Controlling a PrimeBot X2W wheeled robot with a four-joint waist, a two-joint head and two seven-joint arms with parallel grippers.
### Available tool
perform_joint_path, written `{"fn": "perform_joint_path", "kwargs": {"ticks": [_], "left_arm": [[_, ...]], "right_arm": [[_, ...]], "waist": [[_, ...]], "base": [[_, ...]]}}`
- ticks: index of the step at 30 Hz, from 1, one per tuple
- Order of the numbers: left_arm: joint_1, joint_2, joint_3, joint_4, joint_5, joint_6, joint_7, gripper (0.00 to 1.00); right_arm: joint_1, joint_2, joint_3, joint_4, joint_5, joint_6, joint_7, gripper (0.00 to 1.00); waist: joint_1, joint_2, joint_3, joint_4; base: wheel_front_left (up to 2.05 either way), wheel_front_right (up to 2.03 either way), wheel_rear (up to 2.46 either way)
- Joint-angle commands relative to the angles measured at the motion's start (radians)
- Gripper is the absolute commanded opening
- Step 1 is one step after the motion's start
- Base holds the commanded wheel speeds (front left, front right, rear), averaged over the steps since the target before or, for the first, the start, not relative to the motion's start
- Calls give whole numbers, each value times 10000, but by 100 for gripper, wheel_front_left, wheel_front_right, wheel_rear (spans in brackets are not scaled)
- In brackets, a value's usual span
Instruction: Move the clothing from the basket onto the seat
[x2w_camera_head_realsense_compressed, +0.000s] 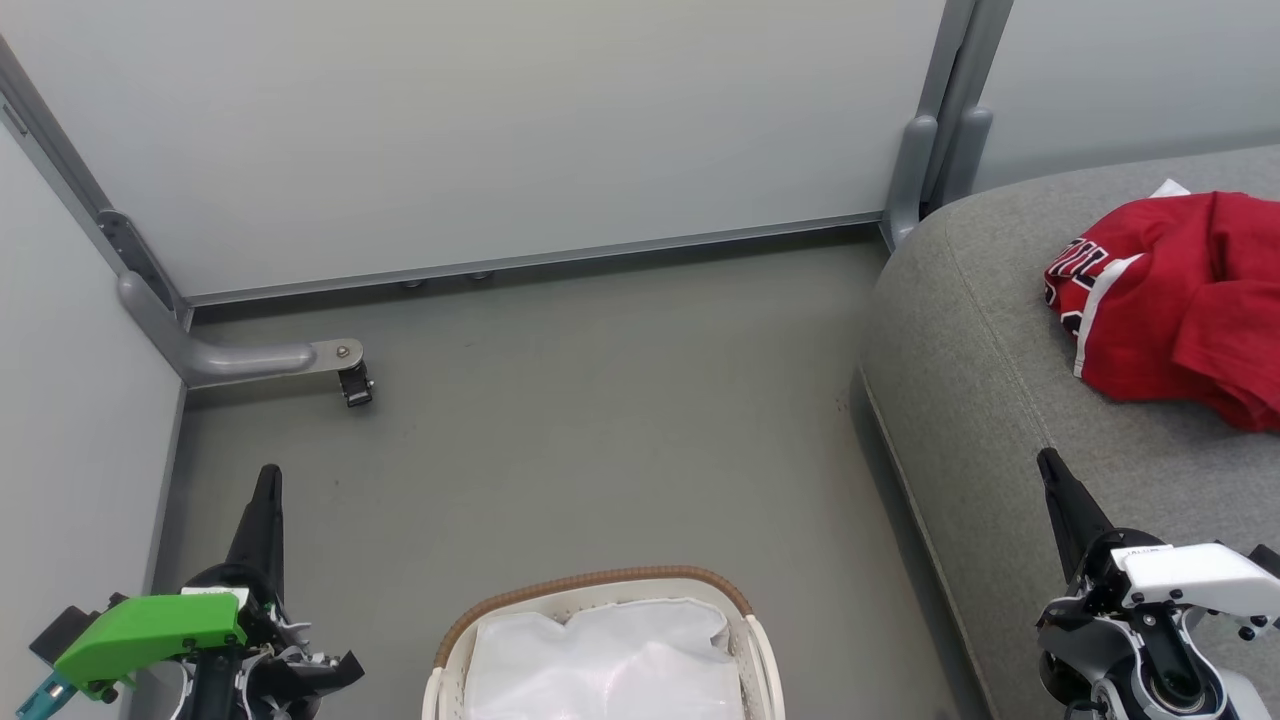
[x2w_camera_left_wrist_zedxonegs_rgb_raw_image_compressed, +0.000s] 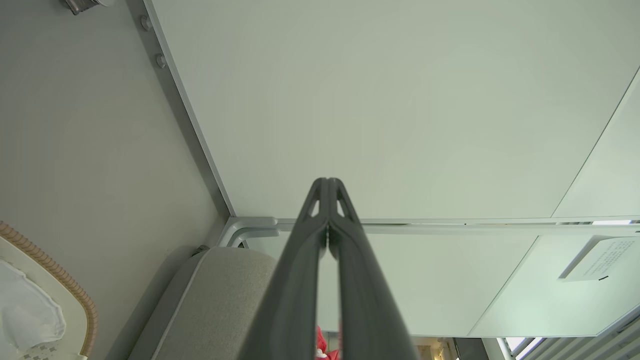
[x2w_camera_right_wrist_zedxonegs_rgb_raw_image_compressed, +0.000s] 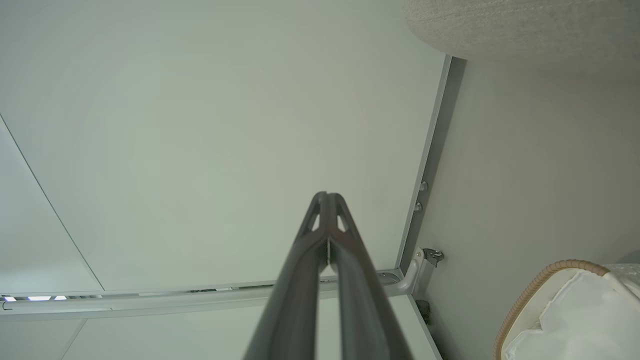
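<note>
The red clothing (x2w_camera_head_realsense_compressed: 1180, 305) lies bunched on the grey seat (x2w_camera_head_realsense_compressed: 990, 370) at the right, showing white stripe trim and black-and-white lettering. A sliver of red clothing (x2w_camera_left_wrist_zedxonegs_rgb_raw_image_compressed: 325, 347) peeks between my left fingers. The white basket (x2w_camera_head_realsense_compressed: 600, 650) with its brown woven rim stands on the floor at the bottom centre, holding the white cloth liner (x2w_camera_head_realsense_compressed: 610, 665). My left gripper (x2w_camera_head_realsense_compressed: 268, 475) is shut and holds nothing, left of the basket. My right gripper (x2w_camera_head_realsense_compressed: 1048, 460) is shut and holds nothing, above the seat's front edge. Both wrist views show the fingertips (x2w_camera_left_wrist_zedxonegs_rgb_raw_image_compressed: 327, 182) (x2w_camera_right_wrist_zedxonegs_rgb_raw_image_compressed: 327, 195) pressed together.
Pale partition walls (x2w_camera_head_realsense_compressed: 480, 130) close off the back and left, with a grey metal foot and caster (x2w_camera_head_realsense_compressed: 340, 365) on the floor at left. The grey floor (x2w_camera_head_realsense_compressed: 600, 420) lies open between basket, wall and seat. The basket rim (x2w_camera_right_wrist_zedxonegs_rgb_raw_image_compressed: 530, 295) and seat corner (x2w_camera_left_wrist_zedxonegs_rgb_raw_image_compressed: 220, 295) show in the wrist views.
</note>
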Motion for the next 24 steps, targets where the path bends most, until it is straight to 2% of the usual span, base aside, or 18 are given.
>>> {"fn": "perform_joint_path", "kwargs": {"ticks": [1, 24], "left_arm": [[-123, 16, 24, -13, -29, 3, 36, 0], [-123, 16, 23, -13, -30, 3, 35, 0]], "right_arm": [[104, -59, -20, -35, 38, -3, 30, 0], [104, -59, -19, -35, 39, -3, 29, 0]], "waist": [[0, 0, 0, 0], [0, 0, 0, 0]], "base": [[0, 0, 0], [0, 0, 0]]}}
